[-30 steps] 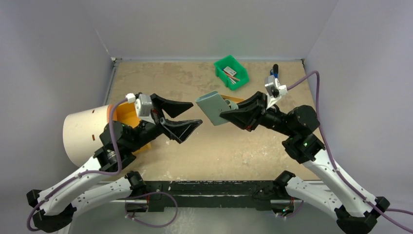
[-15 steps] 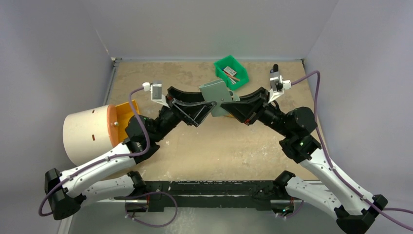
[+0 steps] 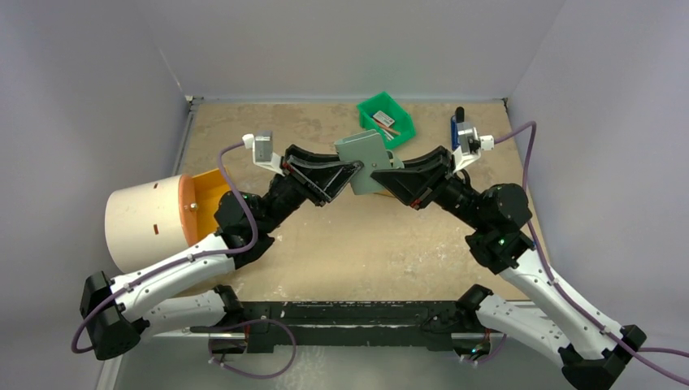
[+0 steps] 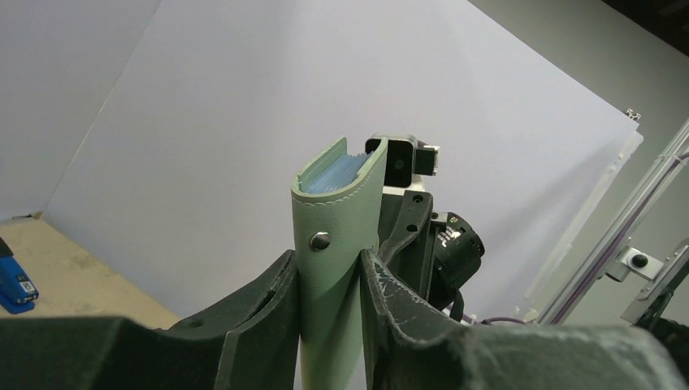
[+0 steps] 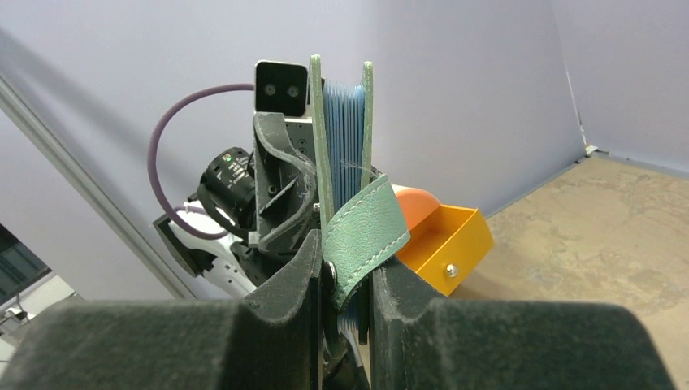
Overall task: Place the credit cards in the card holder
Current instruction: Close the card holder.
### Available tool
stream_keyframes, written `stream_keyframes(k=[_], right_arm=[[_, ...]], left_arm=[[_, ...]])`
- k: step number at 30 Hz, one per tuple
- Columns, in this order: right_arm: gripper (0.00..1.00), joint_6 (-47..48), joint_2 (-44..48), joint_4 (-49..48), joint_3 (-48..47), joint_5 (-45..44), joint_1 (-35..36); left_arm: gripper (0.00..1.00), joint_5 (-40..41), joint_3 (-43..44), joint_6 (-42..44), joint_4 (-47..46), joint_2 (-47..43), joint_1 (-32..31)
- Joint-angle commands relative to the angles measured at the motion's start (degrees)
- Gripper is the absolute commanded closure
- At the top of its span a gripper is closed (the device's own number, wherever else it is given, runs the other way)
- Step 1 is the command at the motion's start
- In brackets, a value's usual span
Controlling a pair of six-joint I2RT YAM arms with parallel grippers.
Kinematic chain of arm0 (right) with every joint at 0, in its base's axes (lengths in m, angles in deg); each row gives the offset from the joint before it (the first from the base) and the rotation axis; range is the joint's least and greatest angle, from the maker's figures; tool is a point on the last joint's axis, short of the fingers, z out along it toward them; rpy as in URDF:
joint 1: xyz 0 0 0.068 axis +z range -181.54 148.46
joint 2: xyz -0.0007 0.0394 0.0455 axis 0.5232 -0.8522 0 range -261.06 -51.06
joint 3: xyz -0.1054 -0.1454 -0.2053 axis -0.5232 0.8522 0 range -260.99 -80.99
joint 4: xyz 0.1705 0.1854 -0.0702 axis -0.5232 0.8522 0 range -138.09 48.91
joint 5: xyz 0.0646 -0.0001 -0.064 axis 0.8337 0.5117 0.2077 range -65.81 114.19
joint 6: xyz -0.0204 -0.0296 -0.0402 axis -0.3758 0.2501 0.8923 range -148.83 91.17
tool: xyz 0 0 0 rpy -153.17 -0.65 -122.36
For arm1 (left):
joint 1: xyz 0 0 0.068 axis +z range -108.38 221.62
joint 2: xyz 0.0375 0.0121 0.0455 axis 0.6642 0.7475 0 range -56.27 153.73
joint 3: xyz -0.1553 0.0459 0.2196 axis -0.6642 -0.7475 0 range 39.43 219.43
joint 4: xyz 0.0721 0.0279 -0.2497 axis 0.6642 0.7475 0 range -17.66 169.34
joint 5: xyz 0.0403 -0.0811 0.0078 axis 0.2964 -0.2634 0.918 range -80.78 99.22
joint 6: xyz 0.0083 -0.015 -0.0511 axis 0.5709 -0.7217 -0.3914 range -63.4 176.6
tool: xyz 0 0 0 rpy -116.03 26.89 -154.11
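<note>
The grey-green card holder [image 3: 361, 154] hangs in the air above the middle of the table, folded, held from both sides. My left gripper [image 3: 353, 171] is shut on its folded spine edge, just below the round snap button [image 4: 320, 240]. My right gripper [image 3: 382, 172] is shut on the opposite edge, over the closing strap [image 5: 366, 231]. In the left wrist view the card holder [image 4: 337, 236] stands upright between the fingers, pale blue pockets showing at its top. The right wrist view shows the card holder [image 5: 345, 130] edge-on with its pocket stack. The credit cards are out of view.
A green plastic bin [image 3: 386, 119] with small items sits at the back, right behind the holder. A cream cylinder [image 3: 146, 223] with an orange drawer [image 3: 207, 195] stands at the left. A blue and black object [image 3: 457, 122] lies at the back right. Grey walls close three sides.
My left arm swung right and back to the card holder and its jaws closed onto it. The right gripper carried the holder slightly backward and kept its grip.
</note>
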Motion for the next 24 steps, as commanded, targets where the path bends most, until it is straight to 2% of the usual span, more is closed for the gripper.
stream_keyframes(k=[1, 10, 12, 17, 20, 21, 23, 24], right_arm=[[1.00, -1.16, 0.12, -4.24, 0.26, -1.32, 0.00], [1.00, -2.08, -0.24, -6.20, 1.21, -0.56, -0.01], [1.00, -2.18, -0.37, -6.46, 1.26, -0.29, -0.03], [1.00, -2.83, -0.62, -7.79, 1.59, 0.06, -0.04], [1.00, -2.75, -0.38, -7.16, 1.22, 0.37, -0.01], [0.90, -1.89, 0.08, -5.57, 0.69, 0.30, -0.02], [0.49, 2.49, 1.96, 1.55, -1.22, -0.90, -0.07], [0.37, 5.20, 2.96, 6.16, -2.75, -2.12, -0.05]], left_arm=[[0.68, -3.77, 0.32, -1.57, -5.61, 0.64, -0.17], [0.65, -7.56, 0.39, -3.46, -7.51, 2.13, -0.21], [0.71, -8.28, 0.35, -3.81, -7.80, 2.18, -0.17], [1.00, -9.83, 0.28, -4.18, -8.56, 2.28, -0.17], [1.00, -8.47, -0.71, -4.21, -8.63, 1.32, -0.16], [1.00, -7.01, -1.42, -3.94, -8.15, 0.55, -0.12], [1.00, -1.43, -1.91, -2.47, -4.16, -1.95, -0.08], [1.00, 0.83, -1.56, -0.91, -0.53, -3.30, -0.09]])
